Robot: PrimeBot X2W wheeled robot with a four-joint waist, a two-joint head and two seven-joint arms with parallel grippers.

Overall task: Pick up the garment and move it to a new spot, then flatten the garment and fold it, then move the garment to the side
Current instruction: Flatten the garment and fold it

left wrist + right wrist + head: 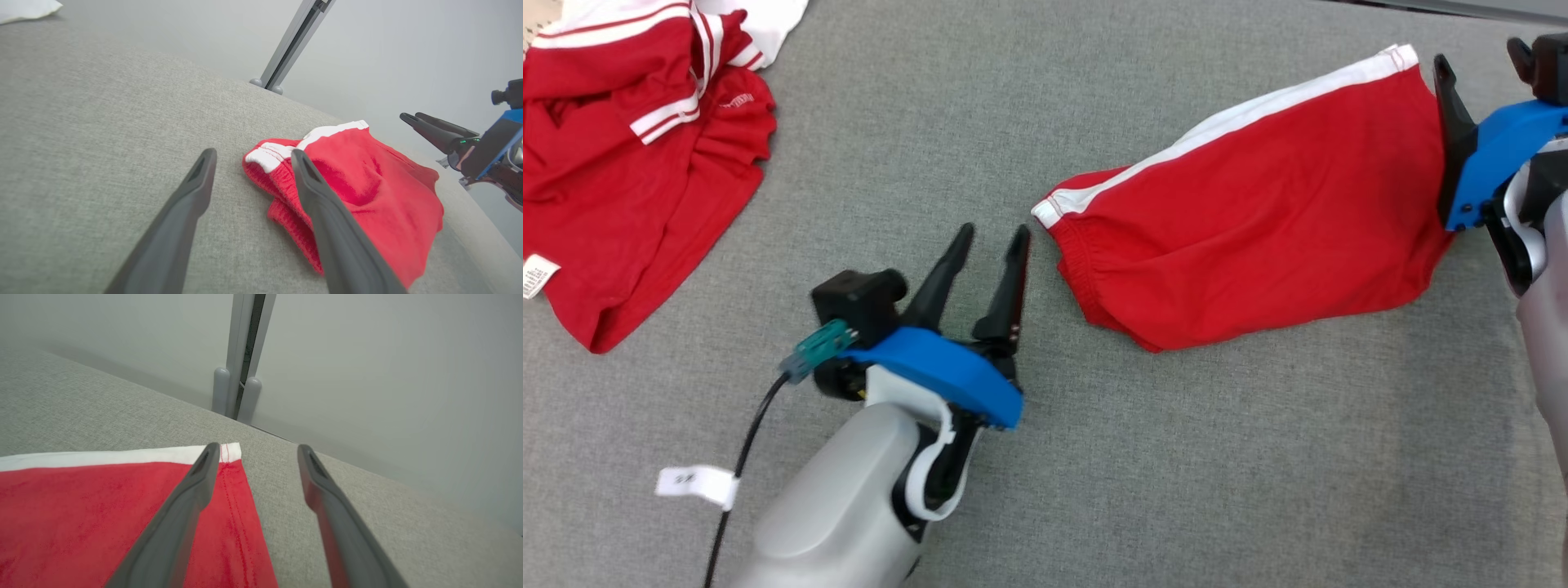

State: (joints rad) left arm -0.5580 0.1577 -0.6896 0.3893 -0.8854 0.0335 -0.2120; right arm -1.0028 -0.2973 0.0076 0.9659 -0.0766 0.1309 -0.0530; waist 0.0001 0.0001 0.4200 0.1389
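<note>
The garment is a pair of red shorts with a white side stripe, lying folded on the grey fabric surface. My left gripper stands open just left of its elastic waistband end, holding nothing. In the left wrist view the fingers straddle bare fabric beside the garment, with my right gripper beyond it. My right gripper hovers open at the garment's hem end. In its own view one finger lies over the garment and the other over bare surface.
A second red and white garment pile lies at the upper left, with a white cloth behind it. A black cable with a white tag trails from my left arm. A pale wall and a grey post bound the far edge.
</note>
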